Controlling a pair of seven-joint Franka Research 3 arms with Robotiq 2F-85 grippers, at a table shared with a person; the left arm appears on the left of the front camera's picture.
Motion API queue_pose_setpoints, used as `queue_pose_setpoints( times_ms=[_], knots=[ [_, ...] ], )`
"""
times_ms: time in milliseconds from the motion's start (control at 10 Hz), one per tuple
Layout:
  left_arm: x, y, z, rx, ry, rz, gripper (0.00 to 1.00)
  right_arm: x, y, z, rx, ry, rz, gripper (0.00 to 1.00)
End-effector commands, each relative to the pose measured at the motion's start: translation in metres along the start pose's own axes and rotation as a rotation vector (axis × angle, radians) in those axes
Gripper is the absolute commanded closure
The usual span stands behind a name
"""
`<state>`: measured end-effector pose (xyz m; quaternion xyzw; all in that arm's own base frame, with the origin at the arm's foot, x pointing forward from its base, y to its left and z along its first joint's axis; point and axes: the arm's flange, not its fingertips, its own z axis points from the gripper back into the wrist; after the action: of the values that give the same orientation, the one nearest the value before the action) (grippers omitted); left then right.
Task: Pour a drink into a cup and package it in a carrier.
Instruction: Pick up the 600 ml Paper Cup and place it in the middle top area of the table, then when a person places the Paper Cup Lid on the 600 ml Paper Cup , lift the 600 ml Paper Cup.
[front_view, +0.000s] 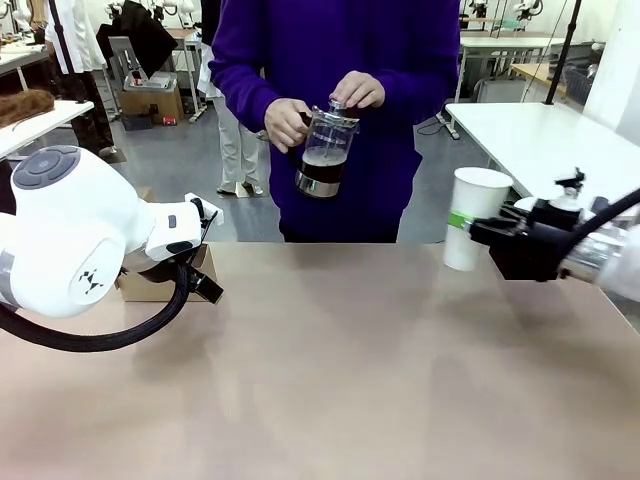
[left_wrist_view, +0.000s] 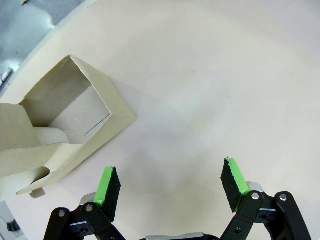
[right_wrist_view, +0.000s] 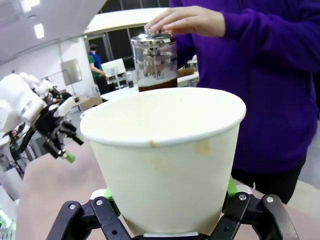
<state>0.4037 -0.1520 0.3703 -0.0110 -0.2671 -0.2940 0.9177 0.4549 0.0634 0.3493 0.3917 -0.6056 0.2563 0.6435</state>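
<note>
Hovering over the bare surface (left_wrist_view: 210, 75), well off to the left of the cup (front_view: 478, 205), the left end effector (left_wrist_view: 172, 175) is holding its green-padded fingers (left_wrist_view: 107, 185) spread wide with nothing between them. Just beside it, and likewise far to the left of the cup, the brown cardboard carrier (left_wrist_view: 50, 92) is sitting on the surface with one square slot opening toward the wrist camera. Something pale and rounded is showing in the other slot, too hidden to tell what it is. The right end effector (front_view: 466, 223) is reaching in from the right of the cup and pinching its wall, a green pad pressing each side. The white paper cup is standing upright with its mouth open; its base is lifted clear of the surface. Beyond the cup and higher than its rim, a person (front_view: 400, 60) in purple is holding a glass carafe (front_view: 325, 150), one hand (front_view: 285, 122) gripping the handle side and the other hand (front_view: 357, 88) resting on the lid. The dark drink (front_view: 320, 172) is sitting in the carafe's lower part, apart from the cup.
</note>
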Motion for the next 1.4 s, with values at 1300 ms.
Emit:
queue_pose_setpoints(
  times_ms=[1300],
  knots=[
    [0.0, 0.0, 0.0, -0.001, -0.001, 0.001, 0.0, -0.076, -0.085, -0.123, -0.072, 0.045, 0.013, 0.12]
  ],
)
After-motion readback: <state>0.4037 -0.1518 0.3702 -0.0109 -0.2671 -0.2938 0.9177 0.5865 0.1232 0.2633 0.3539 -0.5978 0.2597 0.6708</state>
